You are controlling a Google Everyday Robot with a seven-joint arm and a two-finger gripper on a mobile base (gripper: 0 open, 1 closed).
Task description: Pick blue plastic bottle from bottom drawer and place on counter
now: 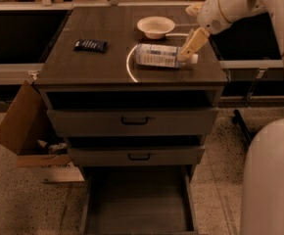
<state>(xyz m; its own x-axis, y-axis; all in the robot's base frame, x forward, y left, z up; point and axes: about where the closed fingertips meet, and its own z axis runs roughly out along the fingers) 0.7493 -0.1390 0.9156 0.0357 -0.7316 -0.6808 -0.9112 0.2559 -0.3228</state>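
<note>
The blue plastic bottle (156, 55) lies on its side on the counter (98, 65), inside the bright curved arc, with its white cap pointing right. My gripper (186, 53) is at the bottle's cap end, just above its neck. It is open, with one pale finger (192, 43) slanting down in front of the neck. The bottom drawer (137, 204) is pulled out below, and its dark floor is bare.
A white bowl (155, 26) stands on the counter behind the bottle. A dark flat snack packet (90, 45) lies at the counter's left. The two upper drawers are slightly open. A cardboard box (19, 126) sits on the floor at the left. My own base (269, 180) fills the lower right.
</note>
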